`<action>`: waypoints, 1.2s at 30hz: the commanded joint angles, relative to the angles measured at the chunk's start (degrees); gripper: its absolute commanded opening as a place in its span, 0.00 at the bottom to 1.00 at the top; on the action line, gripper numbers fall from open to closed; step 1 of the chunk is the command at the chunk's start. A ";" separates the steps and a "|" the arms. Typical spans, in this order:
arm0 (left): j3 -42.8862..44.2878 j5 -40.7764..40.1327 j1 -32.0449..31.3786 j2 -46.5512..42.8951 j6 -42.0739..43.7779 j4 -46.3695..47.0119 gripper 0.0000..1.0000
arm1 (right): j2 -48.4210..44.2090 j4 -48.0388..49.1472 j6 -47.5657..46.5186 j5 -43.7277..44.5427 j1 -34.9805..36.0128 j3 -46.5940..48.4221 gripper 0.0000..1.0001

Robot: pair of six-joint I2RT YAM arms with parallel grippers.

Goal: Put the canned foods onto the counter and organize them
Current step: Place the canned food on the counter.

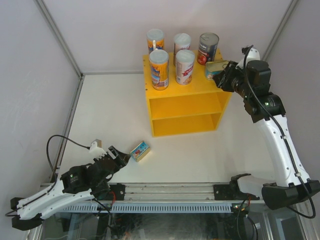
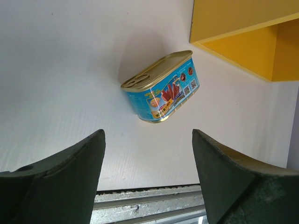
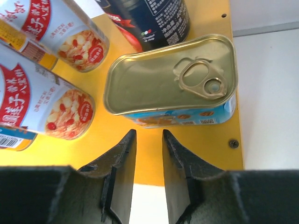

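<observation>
On top of the yellow counter (image 1: 185, 107) stand two orange-blue tubes (image 1: 159, 70), two white-pink tubes (image 1: 185, 66) and a dark red-labelled can (image 1: 207, 48). A flat blue-labelled tin (image 1: 215, 68) sits at the top's right end, its pull-tab lid (image 3: 163, 79) facing the right wrist camera. My right gripper (image 3: 148, 133) is shut just short of that tin, holding nothing. A second flat tin (image 1: 140, 150) rests on the table in front of the counter. My left gripper (image 2: 148, 140) stands open a short way before this tin (image 2: 161, 88), empty.
White walls close in the table at the back and both sides. A metal rail (image 1: 170, 192) runs along the near edge between the arm bases. The counter's open front shows one inner shelf (image 1: 186, 116).
</observation>
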 commanded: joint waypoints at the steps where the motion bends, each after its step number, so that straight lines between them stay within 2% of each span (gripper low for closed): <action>1: 1.17 -1.92 0.19 0.24 -0.12 1.03 0.79 | -4.67 -0.64 -1.28 2.03 0.65 1.13 0.29; 5: 0.97 -2.01 0.28 0.37 -0.22 1.31 0.79 | -7.18 -1.06 0.31 0.94 -2.74 0.67 0.32; 10: 0.92 -1.83 0.18 0.87 -0.08 1.58 0.79 | -8.56 1.91 4.58 -6.16 -11.01 -0.62 0.38; 16: 1.09 -1.68 0.19 1.09 -0.17 1.81 0.79 | -7.36 7.57 10.87 -12.77 -16.89 -2.66 0.41; 28: 1.92 -1.47 0.19 2.15 -0.17 1.80 0.79 | -2.64 21.65 22.67 -16.90 -20.76 -7.98 0.42; 36: 2.04 -1.65 0.18 2.43 -0.13 1.74 0.79 | -1.96 25.06 26.70 -16.88 -20.65 -10.03 0.42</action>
